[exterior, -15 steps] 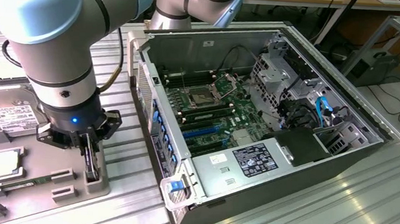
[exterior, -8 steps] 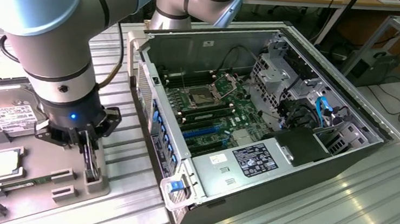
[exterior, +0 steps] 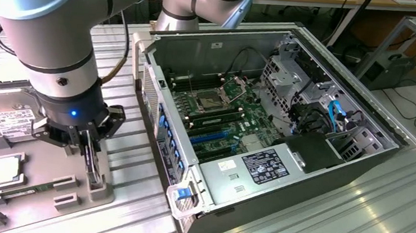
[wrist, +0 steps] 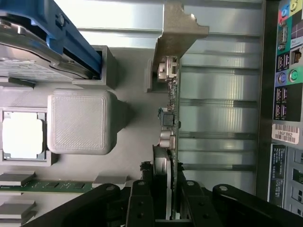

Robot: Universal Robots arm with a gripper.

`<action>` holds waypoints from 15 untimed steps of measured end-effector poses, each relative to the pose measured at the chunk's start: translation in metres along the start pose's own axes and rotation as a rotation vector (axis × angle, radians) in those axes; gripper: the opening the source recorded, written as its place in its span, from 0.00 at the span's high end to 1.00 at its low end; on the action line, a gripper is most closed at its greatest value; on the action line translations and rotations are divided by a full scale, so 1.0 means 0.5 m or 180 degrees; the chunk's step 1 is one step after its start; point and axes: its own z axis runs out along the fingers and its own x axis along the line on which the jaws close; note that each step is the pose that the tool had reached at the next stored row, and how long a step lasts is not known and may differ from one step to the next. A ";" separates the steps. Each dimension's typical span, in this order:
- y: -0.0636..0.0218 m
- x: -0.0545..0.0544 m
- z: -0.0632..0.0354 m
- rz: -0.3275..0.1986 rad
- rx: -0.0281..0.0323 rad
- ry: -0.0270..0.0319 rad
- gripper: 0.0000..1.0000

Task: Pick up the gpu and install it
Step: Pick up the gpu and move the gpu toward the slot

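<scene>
Seen edge-on in the wrist view: the gpu [wrist: 172, 118], one end lost behind the gripper [wrist: 165, 189], itself cropped at the picture's edge. Also cropped there: hard drive [wrist: 28, 61], RAM stick [wrist: 42, 186], computer case [wrist: 284, 118]. Cannot read the print on the barcode label [wrist: 287, 135]. In the exterior view, partly covered by the arm [exterior: 56, 41]: hard drive and gpu.

The gpu [exterior: 95, 170] is a thin green card. It stands up on its long edge in a slot at the gray holder's [exterior: 38, 161] edge, on the exterior view's right. Its silver bracket [wrist: 176, 33] sticks out at one end. The pincer [wrist: 165, 203] grips it, one finger on each flat side.
</scene>
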 end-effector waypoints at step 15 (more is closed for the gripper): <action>0.001 -0.001 -0.032 0.0000 0.0000 0.0000 0.72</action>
